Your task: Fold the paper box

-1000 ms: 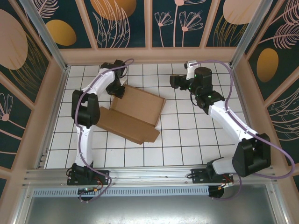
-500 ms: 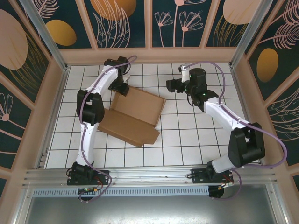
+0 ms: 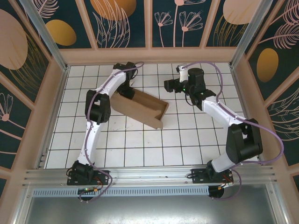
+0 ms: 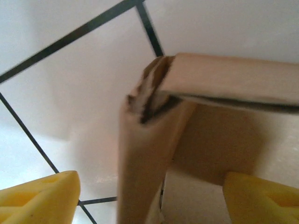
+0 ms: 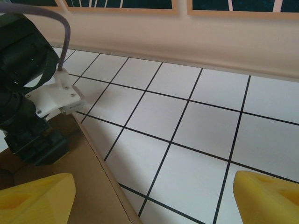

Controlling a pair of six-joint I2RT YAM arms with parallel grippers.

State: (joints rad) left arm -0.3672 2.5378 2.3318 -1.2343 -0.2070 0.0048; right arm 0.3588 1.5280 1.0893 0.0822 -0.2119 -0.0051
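Left gripper (image 4: 150, 198) stands wide open with nothing in its hold. Its two yellow fingers (image 4: 39, 198) sit far apart at the bottom corners of the wrist view, and a corner of the box (image 3: 140, 108) rises between them with neither pad visibly pressing on it. At that corner the cardboard is crumpled and frayed. One wall runs from it back toward the gripper, between the fingers, and a second wall runs off to the gripper's right with its top edge folded over. White tiled table (image 4: 70, 84) lies beyond the corner and to its left. Seen from above, the box is a shallow open tray with its sides raised. It stretches away from this gripper, and its other end stops near the right gripper (image 5: 152, 199) without touching it. That gripper is also spread wide and holds nothing. Bare tiles lie between its fingers, and the edge of the box cuts across just ahead of the finger (image 5: 37, 198) at the left of its view. Farther ahead on that same side, the left arm's black and white wrist (image 5: 32, 93) hangs over the cardboard.
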